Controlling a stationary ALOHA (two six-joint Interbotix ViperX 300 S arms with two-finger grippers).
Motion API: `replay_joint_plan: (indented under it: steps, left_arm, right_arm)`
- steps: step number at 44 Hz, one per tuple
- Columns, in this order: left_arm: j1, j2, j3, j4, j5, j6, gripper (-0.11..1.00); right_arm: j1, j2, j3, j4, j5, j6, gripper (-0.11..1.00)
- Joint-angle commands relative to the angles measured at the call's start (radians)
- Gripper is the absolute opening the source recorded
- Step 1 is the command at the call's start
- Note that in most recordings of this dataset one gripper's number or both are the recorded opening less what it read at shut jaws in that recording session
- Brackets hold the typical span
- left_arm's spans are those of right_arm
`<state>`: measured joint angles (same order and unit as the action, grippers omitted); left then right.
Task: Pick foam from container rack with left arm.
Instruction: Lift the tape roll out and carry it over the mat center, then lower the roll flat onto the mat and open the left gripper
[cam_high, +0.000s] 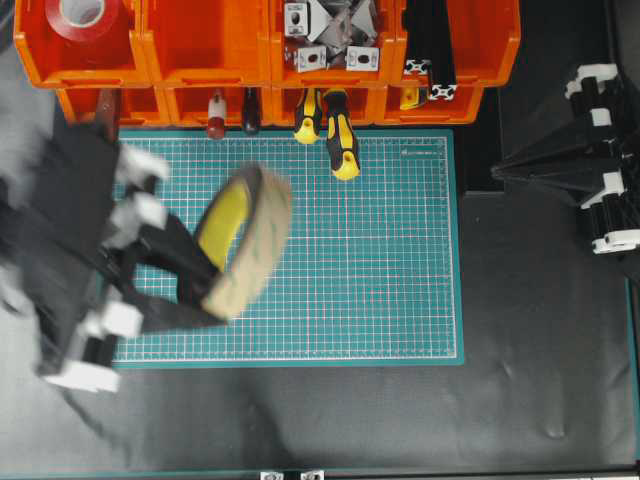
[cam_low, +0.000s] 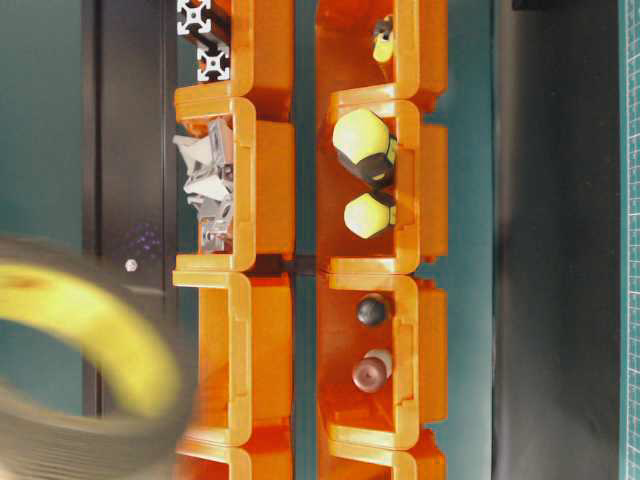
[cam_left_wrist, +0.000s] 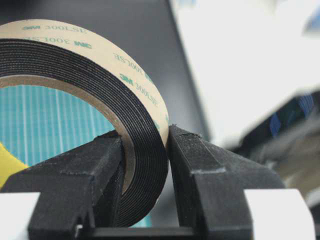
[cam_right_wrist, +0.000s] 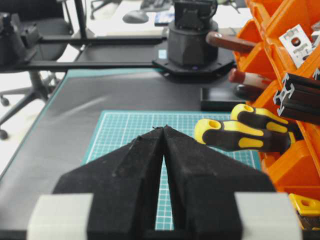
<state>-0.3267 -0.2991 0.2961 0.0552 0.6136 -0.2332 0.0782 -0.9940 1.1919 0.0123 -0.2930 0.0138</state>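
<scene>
Overhead, the container rack (cam_high: 200, 55) runs along the top of the frame, two rows of joined orange open-front bins, wider than the green cutting mat (cam_high: 380, 250) that fills the centre below it. At the left edge the left arm (cam_high: 70, 250) is blurred, and its left gripper (cam_high: 205, 290) reaches onto the mat's left part, jaws clamped on the foam (cam_high: 245, 240). That roll is out of the rack, tilted on edge over the mat, showing a black outer ring, a yellow inner liner and a cream-tan band. From the left wrist camera the foam (cam_left_wrist: 100, 85) sits pinched between the two black fingers (cam_left_wrist: 200, 170), one inside the hollow centre and one outside; its tan liner carries green "3M 300LSE" print over stacked black layers. The right gripper (cam_high: 500, 170), at the right edge off the mat, has its jaws closed together on nothing. A red tape roll (cam_high: 82, 15) lies in the upper-left bin. Yellow-and-black screwdriver handles (cam_high: 335, 135) stick out of a lower bin onto the mat's top edge.
</scene>
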Motion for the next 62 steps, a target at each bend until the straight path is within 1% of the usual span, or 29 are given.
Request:
replay_joint_plan:
  steps: [1, 4, 8, 11, 16, 29, 51, 53, 58, 61, 62]
  left_arm:
    - [-0.014, 0.077, -0.048, 0.005, 0.089, 0.011, 0.26]
    - [-0.017, 0.135, -0.061, 0.008, 0.158, 0.031, 0.26]
    - [-0.015, 0.206, -0.077, 0.011, 0.235, 0.08, 0.26]
    - [-0.017, 0.242, -0.077, 0.011, 0.258, 0.112, 0.26]
    - [-0.014, 0.29, -0.069, 0.011, 0.258, 0.138, 0.27]
    - [-0.006, 0.313, -0.058, 0.012, 0.264, 0.155, 0.26]
    - [0.046, 0.31, -0.043, 0.012, 0.304, 0.158, 0.27]
    - [0.048, 0.308, -0.04, 0.011, 0.304, 0.158, 0.32]
    - [0.048, 0.308, -0.032, 0.012, 0.305, 0.156, 0.67]
    - [0.049, 0.307, -0.028, 0.012, 0.305, 0.153, 0.83]
    - [0.051, 0.307, -0.026, 0.011, 0.305, 0.153, 0.86]
  right_arm:
    - [0.002, 0.003, -0.026, 0.008, -0.008, 0.002, 0.01]
    - [0.002, 0.003, -0.026, 0.012, -0.008, 0.012, 0.01]
    - [0.002, 0.002, -0.026, 0.014, -0.008, 0.028, 0.01]
    - [0.002, 0.002, -0.028, 0.014, -0.008, 0.038, 0.01]
    - [0.003, 0.003, -0.029, 0.012, -0.008, 0.046, 0.01]
    - [0.003, 0.002, -0.032, 0.012, -0.009, 0.048, 0.01]
    - [0.002, 0.002, -0.032, 0.012, -0.009, 0.048, 0.01]
    - [0.002, 0.002, -0.032, 0.012, -0.009, 0.048, 0.01]
    - [0.002, 0.003, -0.032, 0.012, -0.011, 0.048, 0.01]
    - [0.002, 0.003, -0.032, 0.012, -0.009, 0.048, 0.01]
    - [0.003, 0.003, -0.032, 0.012, -0.009, 0.048, 0.01]
